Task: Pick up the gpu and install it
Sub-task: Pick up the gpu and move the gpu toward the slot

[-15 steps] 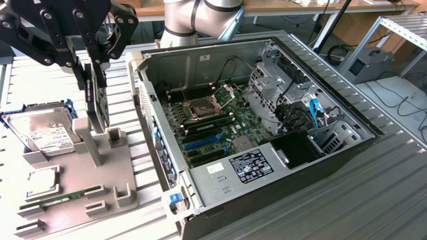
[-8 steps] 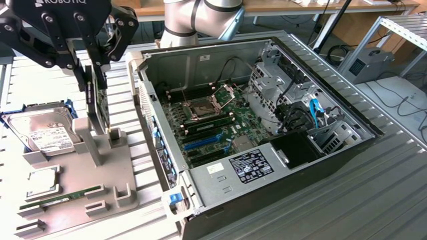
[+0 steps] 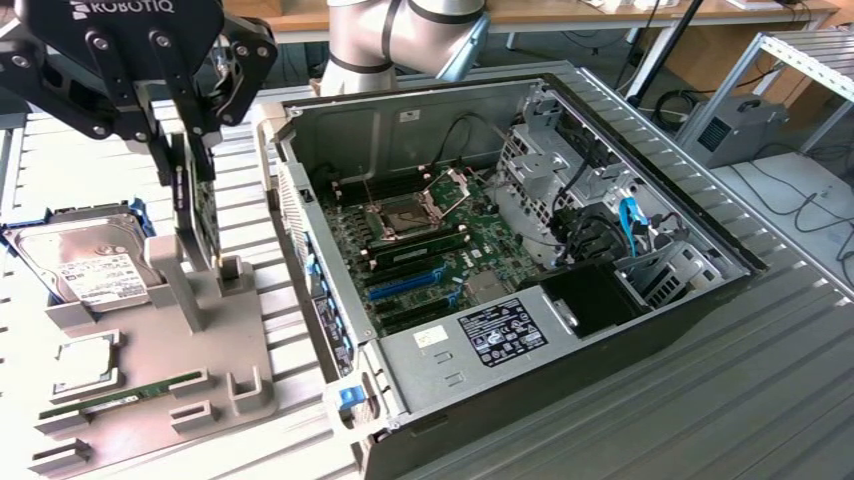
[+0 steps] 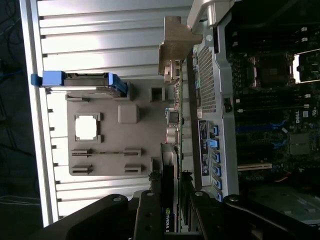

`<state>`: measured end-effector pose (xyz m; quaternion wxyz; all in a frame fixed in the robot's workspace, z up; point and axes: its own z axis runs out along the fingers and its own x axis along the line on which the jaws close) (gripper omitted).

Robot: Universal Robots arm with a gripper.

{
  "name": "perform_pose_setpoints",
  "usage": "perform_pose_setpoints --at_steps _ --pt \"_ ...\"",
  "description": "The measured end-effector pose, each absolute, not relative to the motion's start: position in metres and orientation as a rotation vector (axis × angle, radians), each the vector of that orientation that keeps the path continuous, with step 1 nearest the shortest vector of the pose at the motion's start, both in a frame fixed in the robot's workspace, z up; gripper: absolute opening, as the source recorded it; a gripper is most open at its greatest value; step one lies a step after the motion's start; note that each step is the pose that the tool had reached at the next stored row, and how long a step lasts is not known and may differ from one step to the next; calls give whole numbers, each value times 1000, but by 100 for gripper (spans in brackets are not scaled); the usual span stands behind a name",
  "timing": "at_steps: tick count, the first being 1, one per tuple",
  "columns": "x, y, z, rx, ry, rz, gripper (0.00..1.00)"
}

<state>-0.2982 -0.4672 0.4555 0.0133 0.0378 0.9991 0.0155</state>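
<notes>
Place: a robotics lab or test workshop, set up for computer assembly.
Robot: an industrial robot arm [image 3: 387, 35] carrying a gripper [image 3: 191, 190] marked ROBOTIQ, its fingers closed on a gpu [image 3: 207, 240].
Workpiece: an open desktop computer case [image 3: 400, 130] lying on its side, motherboard bared.
Bench: a ribbed aluminium table [image 3: 747, 400], not household furniture.
Fixture: a grey moulded holder [image 3: 227, 390] with slots for loose parts, among them a hard drive [image 3: 87, 265] and a memory stick [image 3: 127, 395].
Surroundings: an aluminium profile frame [image 3: 801, 60], a grey box unit [image 3: 734, 125], cables [image 3: 801, 205] trailing on the floor, and what looks like a wooden desk [image 3: 561, 12] behind, seen just at its edge.
</notes>
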Motion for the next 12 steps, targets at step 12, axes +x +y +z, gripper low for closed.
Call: perform_pose_setpoints --at_steps 12 --pt "-298 -467 452 118 3112 48 26"
